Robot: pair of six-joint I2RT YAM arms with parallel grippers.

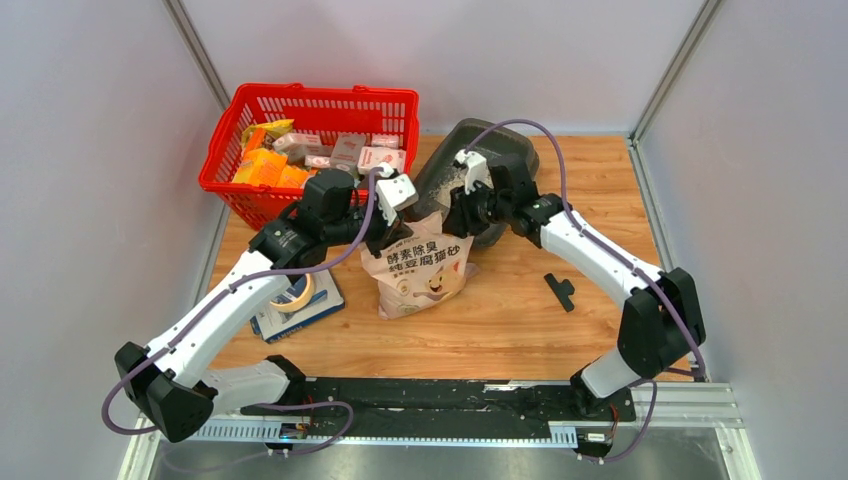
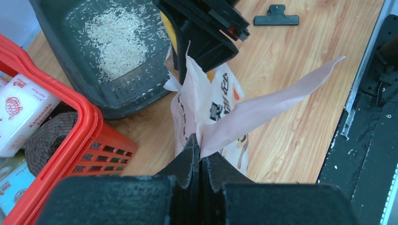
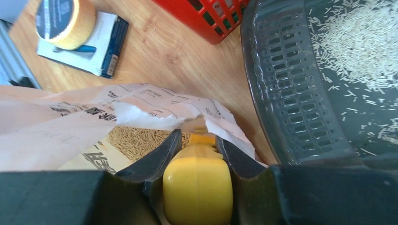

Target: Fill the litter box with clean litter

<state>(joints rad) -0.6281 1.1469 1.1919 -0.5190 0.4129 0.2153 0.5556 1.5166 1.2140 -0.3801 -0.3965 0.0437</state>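
The dark grey litter box (image 1: 520, 150) (image 2: 70, 70) (image 3: 291, 93) sits at the back of the table with a patch of pale litter (image 2: 117, 40) (image 3: 361, 37) on its floor. In front of it stands the pink-beige litter bag (image 1: 420, 275), torn open at the top. My left gripper (image 2: 201, 143) (image 1: 385, 235) is shut on a flap of the bag's rim (image 2: 263, 105), holding it open. My right gripper (image 3: 199, 140) (image 1: 455, 215) is shut on the yellow scoop's handle (image 3: 199, 187), whose front end reaches down into the bag's mouth, over the litter (image 3: 136, 138) inside.
A red basket (image 1: 310, 105) (image 2: 94, 136) of packaged goods stands left of the litter box. A tape roll (image 1: 292, 292) (image 3: 65, 18) lies on a blue-white book (image 1: 310, 310) at the left. A black clip (image 1: 560, 290) (image 2: 276, 18) lies on the wood to the right.
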